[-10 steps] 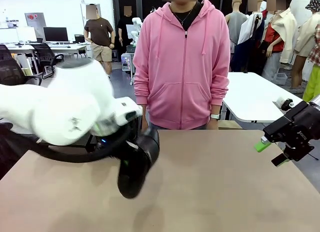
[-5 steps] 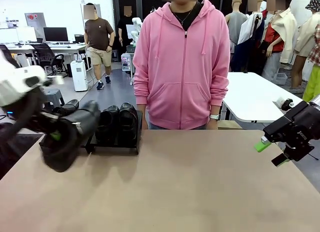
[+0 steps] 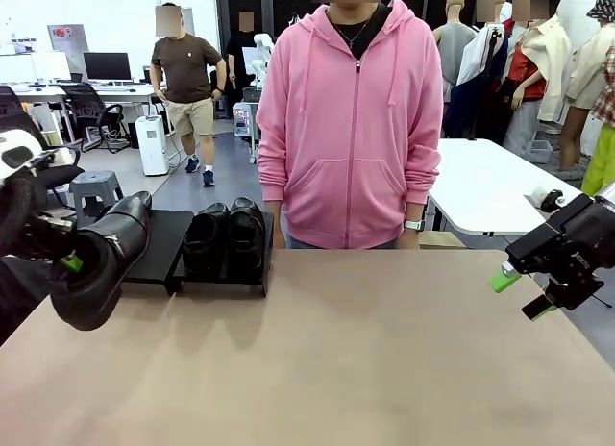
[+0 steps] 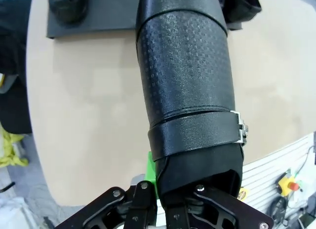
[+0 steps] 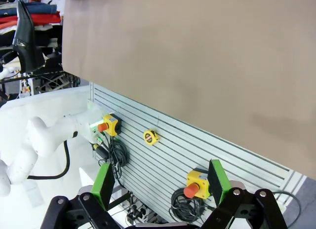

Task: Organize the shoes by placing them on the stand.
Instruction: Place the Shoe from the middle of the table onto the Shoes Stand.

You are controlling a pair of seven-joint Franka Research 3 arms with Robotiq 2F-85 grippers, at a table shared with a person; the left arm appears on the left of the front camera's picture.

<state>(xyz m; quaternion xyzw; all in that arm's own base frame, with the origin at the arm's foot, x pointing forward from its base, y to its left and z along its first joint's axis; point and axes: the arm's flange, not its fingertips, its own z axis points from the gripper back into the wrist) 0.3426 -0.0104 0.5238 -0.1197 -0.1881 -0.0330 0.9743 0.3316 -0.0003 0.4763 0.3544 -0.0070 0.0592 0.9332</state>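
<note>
— So where was the shoe [image 3: 96, 263] held?
— Clenched by its heel in the left claw [image 4: 163, 202], above the surface [image 3: 365, 350], near the stand [image 3: 159, 244]. The right claw [image 3: 524, 290] was left spread, empty.
— The risk?
— It could be dropped short if released early.

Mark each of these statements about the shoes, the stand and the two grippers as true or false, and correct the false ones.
1. The left gripper is shut on a black shoe. True.
2. The right gripper holds a shoe. False: it is open and holds nothing, off the table's right edge.
3. A pair of black shoes sits on the right platform of the stand. True.
4. The held shoe already rests on the left platform. False: it hangs above the table, in front of that platform.
5. The person is handing over a shoe. False: the person stands at the far edge with arms down.
</note>
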